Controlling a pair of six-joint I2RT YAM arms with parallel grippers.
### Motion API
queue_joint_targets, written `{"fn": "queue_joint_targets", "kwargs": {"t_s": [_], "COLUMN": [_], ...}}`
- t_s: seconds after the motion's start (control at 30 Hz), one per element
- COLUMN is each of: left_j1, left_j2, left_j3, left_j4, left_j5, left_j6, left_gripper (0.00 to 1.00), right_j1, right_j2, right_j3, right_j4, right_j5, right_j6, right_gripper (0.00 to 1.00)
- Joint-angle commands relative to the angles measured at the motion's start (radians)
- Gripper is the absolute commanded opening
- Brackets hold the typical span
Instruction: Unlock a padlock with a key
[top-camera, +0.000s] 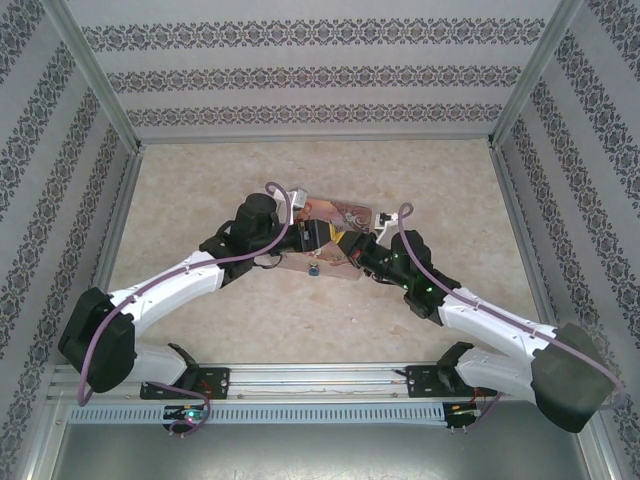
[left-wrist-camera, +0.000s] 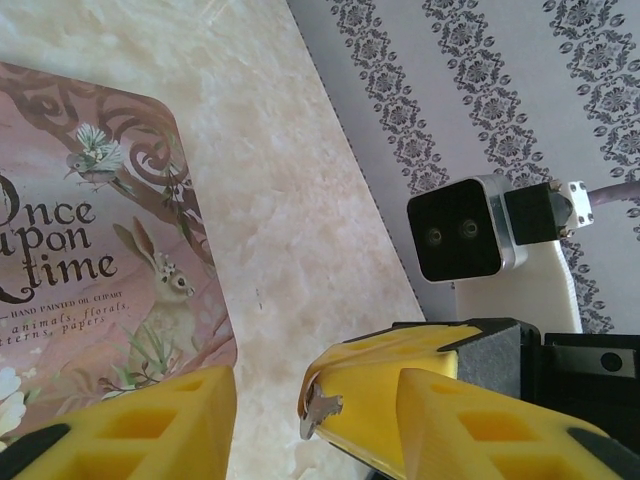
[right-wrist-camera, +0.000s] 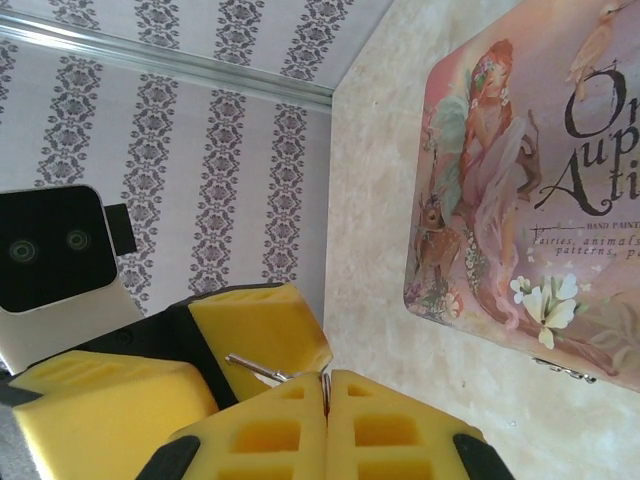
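Two hands over pink tin (top-camera: 345, 212) | right hand (right-wrist-camera: 325, 390) pinches key (left-wrist-camera: 318, 412) | left hand (top-camera: 308, 243) spread | padlock (top-camera: 313, 268) at tin's 6 o'clock: tiny, likely light, slick; best gripped by body sides.

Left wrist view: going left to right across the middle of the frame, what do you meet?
pink tin → bare table → right wrist camera
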Motion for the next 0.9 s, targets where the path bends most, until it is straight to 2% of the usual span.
{"fn": "queue_joint_targets", "kwargs": {"t_s": [0.0, 0.33, 0.6, 0.8, 0.87], "left_j1": [-0.018, -0.018, -0.017, 0.0, 0.014], "left_j2": [0.01, -0.017, -0.051, -0.15, -0.181], "left_j3": [0.026, 0.012, 0.005, -0.032, -0.033], "left_j4": [0.062, 0.049, 0.025, 0.029, 0.012], "left_j5": [0.011, -0.028, -0.057, -0.091, -0.068], "left_j6": [0.002, 0.009, 0.028, 0.054, 0.066], "left_gripper": [0.4, 0.22, 0.02, 0.0, 0.0], "right_j1": [0.016, 0.024, 0.022, -0.007, -0.032], "right_j2": [0.018, 0.028, 0.013, -0.041, -0.069], "right_j3": [0.039, 0.038, 0.03, 0.007, -0.012], "right_j4": [0.036, 0.038, 0.023, -0.033, -0.036], "right_j5": [-0.02, -0.02, -0.02, -0.04, -0.056], "right_j6": [-0.014, -0.012, -0.02, -0.08, -0.106], "right_gripper": [0.0, 0.0, 0.0, 0.19, 0.21]}}
